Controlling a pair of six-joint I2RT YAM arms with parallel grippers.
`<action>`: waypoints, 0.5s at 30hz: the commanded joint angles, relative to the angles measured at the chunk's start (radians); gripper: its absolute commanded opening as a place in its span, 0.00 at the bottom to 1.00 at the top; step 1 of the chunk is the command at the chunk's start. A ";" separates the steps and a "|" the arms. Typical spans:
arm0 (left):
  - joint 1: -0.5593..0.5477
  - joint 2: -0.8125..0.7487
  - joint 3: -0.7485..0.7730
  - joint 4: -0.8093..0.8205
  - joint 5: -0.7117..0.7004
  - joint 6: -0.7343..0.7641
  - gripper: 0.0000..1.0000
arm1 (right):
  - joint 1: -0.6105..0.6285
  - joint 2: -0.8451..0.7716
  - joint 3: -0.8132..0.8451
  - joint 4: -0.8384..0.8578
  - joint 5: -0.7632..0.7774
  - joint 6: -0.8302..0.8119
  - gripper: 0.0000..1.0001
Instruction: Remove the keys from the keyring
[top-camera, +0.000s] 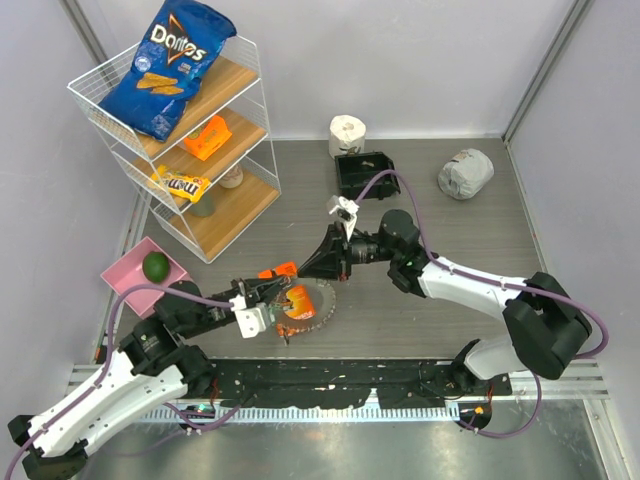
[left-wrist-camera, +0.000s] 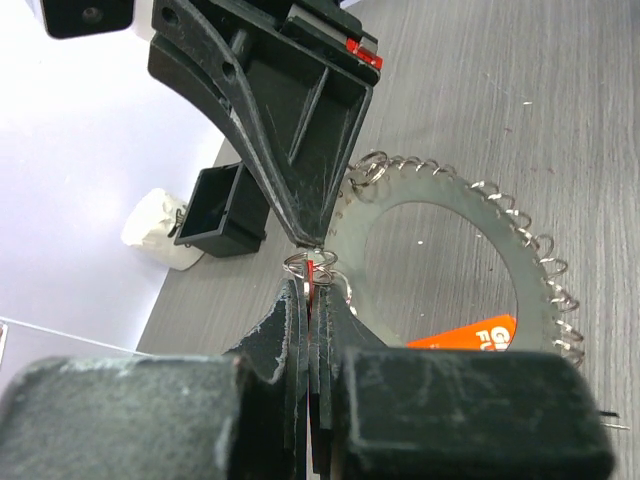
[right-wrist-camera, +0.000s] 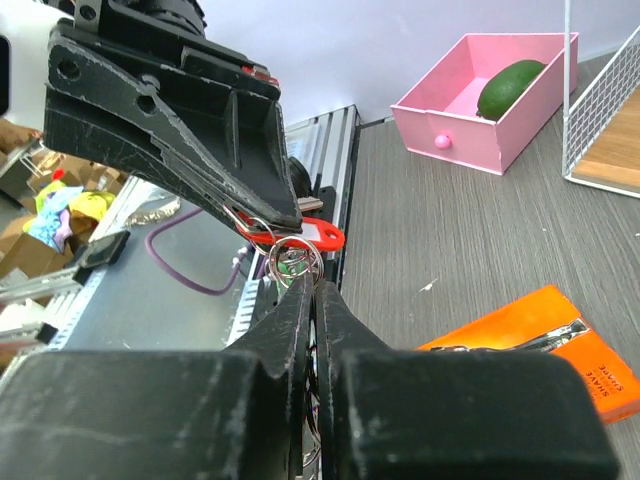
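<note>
The keyring (top-camera: 323, 300) is a flat wide silvery ring held up in the air above an orange packet (top-camera: 297, 303). In the left wrist view its band (left-wrist-camera: 430, 185) carries several small wire split rings along the outer edge. My left gripper (top-camera: 284, 282) is shut on the red-headed key (right-wrist-camera: 322, 236), with the red edge showing between its fingers (left-wrist-camera: 312, 290). My right gripper (top-camera: 301, 272) meets it tip to tip and is shut (right-wrist-camera: 317, 285) on the small split ring (right-wrist-camera: 295, 262) hanging from that red key. Another key shows at the edge of the ring.
A pink tray (top-camera: 125, 275) holding a green avocado (top-camera: 155, 265) sits at the left. A white wire shelf rack (top-camera: 215, 200) with a Doritos bag stands at the back left. A toilet roll (top-camera: 347, 133), a black box (top-camera: 363, 175) and a grey crumpled ball (top-camera: 465, 173) stand at the back.
</note>
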 joint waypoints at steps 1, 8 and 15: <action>-0.001 0.009 0.027 0.066 0.010 -0.002 0.00 | -0.038 -0.007 -0.009 0.156 0.046 0.124 0.05; -0.001 0.006 0.035 0.059 0.019 0.001 0.00 | -0.040 -0.019 -0.038 0.230 -0.006 0.103 0.46; -0.001 0.003 0.035 0.057 0.108 0.001 0.00 | -0.032 -0.091 -0.107 0.283 -0.028 0.017 0.51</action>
